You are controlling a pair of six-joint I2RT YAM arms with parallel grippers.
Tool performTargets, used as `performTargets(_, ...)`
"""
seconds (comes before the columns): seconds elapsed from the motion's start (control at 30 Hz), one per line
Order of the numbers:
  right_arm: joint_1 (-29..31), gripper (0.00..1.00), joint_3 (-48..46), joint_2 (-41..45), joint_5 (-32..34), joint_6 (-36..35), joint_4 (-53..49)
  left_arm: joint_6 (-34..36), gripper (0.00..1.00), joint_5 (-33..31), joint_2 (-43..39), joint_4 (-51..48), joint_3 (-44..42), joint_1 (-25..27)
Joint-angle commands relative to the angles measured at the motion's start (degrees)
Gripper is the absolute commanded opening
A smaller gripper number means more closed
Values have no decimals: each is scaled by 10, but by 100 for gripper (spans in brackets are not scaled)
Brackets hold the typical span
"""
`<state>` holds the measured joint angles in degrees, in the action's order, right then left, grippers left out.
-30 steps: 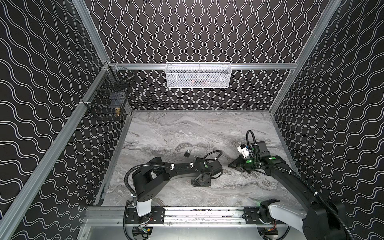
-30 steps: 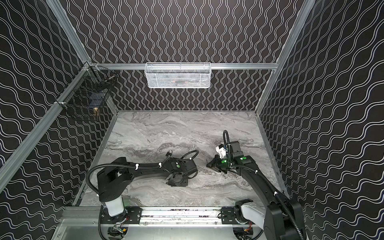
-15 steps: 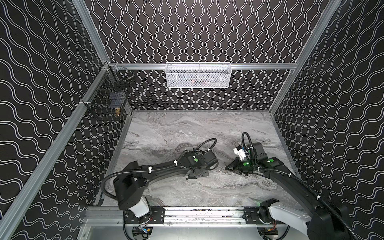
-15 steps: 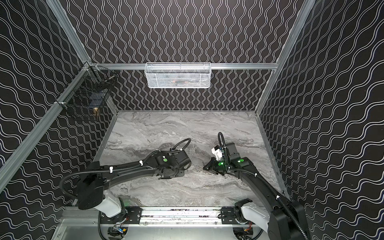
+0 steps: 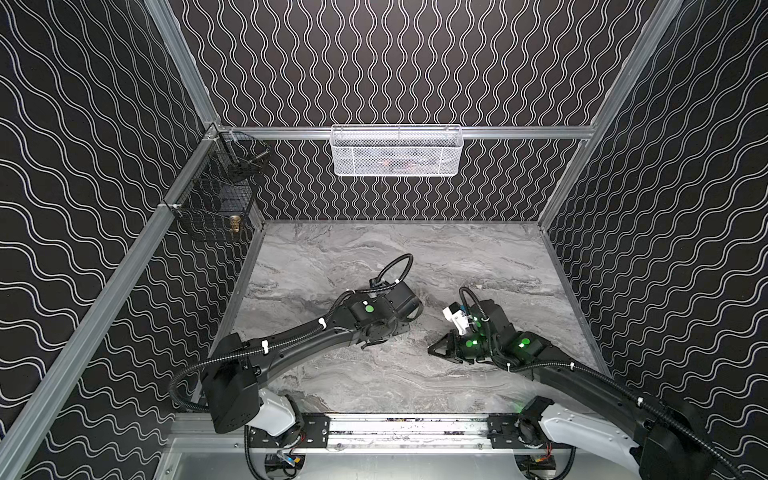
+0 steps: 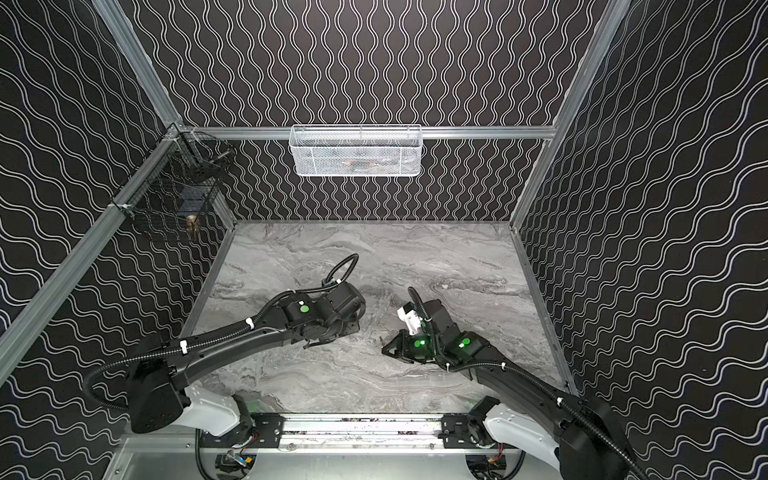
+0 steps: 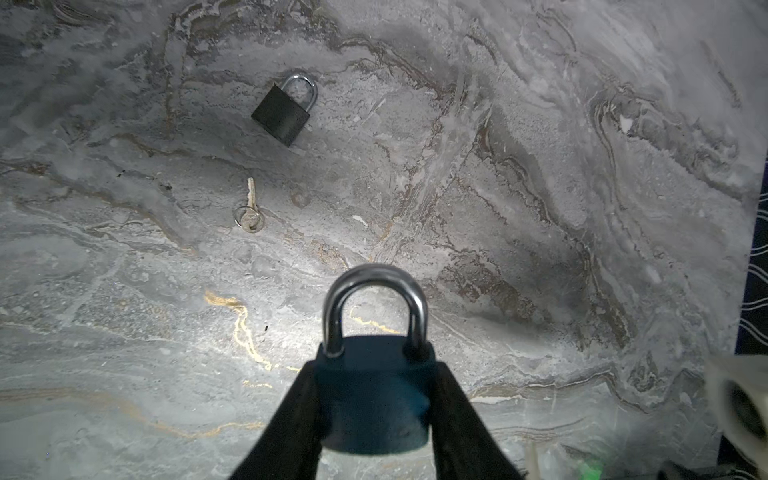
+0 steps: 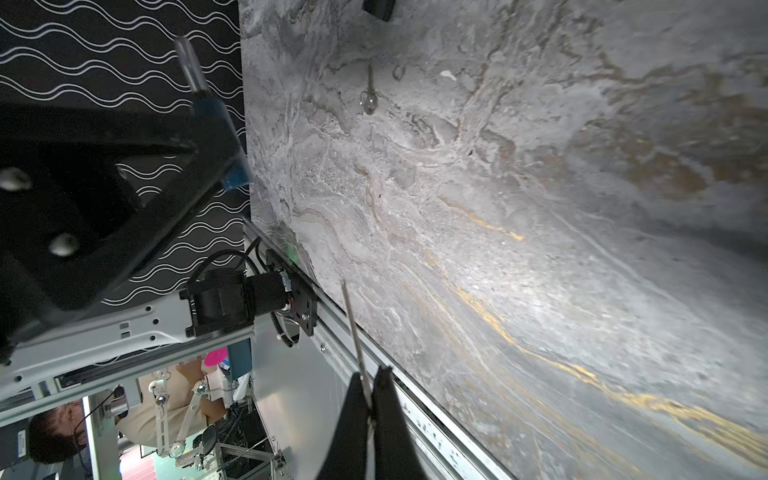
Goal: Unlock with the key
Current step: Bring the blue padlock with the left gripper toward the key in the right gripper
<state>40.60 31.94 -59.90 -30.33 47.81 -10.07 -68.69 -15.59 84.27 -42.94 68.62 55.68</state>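
While the left hand [image 7: 375, 368] clamps the flat sides of a dark blue metal padlock with a steel shackle [image 7: 374, 399] near the middle of the grey marble-patterned worktop [image 7: 540, 208], the right hand [image 8: 371, 376], to its right, pinches a thin silver key [image 8: 352, 328] by the head, blade jutting free. The lock looks heavy, rigid and smooth, best held across its body with the keyhole end clear; the key, light and slippery, could twist. A second black padlock [image 7: 282, 114] and ringed key [image 7: 250, 208] lie apart on the worktop.
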Motion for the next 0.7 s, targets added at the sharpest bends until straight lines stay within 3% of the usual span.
performTargets(0.0, 30, 0, 5, -16, 45, 46, 103, -22, 19, 6, -8, 24, -1, -4)
performTargets(0.27, 88, 0, -6, -46, 106, 73, 208, -33, 18, 16, -21, 29, -1, -7)
performTargets(0.67, 125, 0, 18, -80, 143, 62, 220, -39, 17, 22, -30, 31, -5, -7)
